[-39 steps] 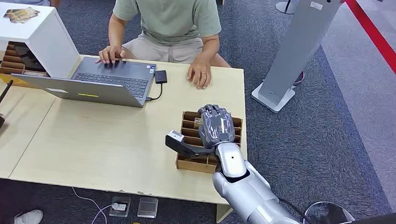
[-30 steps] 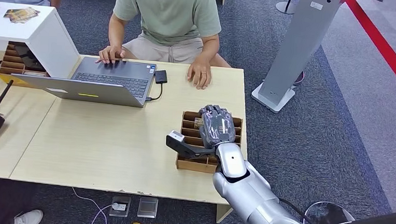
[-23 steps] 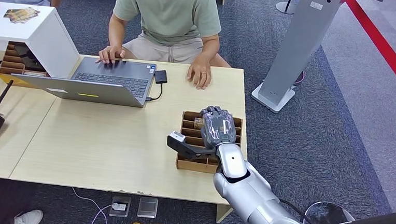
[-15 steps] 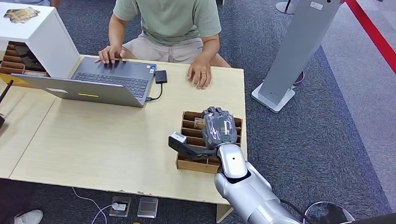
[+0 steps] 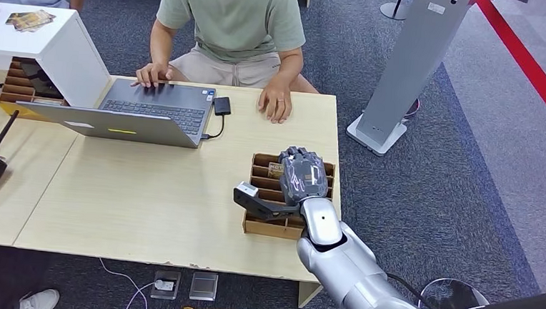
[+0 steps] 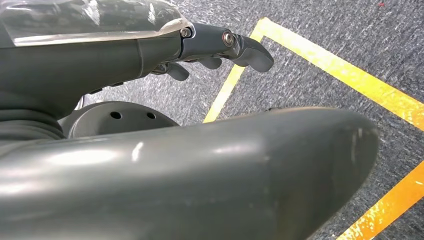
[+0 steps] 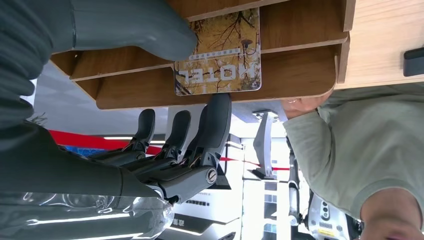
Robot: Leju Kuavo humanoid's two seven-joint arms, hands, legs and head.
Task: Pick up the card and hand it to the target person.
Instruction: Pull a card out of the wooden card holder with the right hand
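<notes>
Over the slotted box (image 5: 258, 225) on the table (image 5: 152, 204), the right robot hand (image 5: 299, 176) is held with fingers apart, thumb and a fingertip bracketing the card (image 7: 218, 52); nothing is gripped yet.

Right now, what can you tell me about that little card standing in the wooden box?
The card is a small rectangle with rounded corners, printed with yellow-brown bare branches and pale letters reading MOTEL; it looks like a glossy key card. It stands on edge in a slot of the wooden box, between two dividers, partly sticking out. The right hand is closing around it: a dark finger lies against its edge, and the thick thumb is by its opposite corner. It is not yet lifted out.
</notes>
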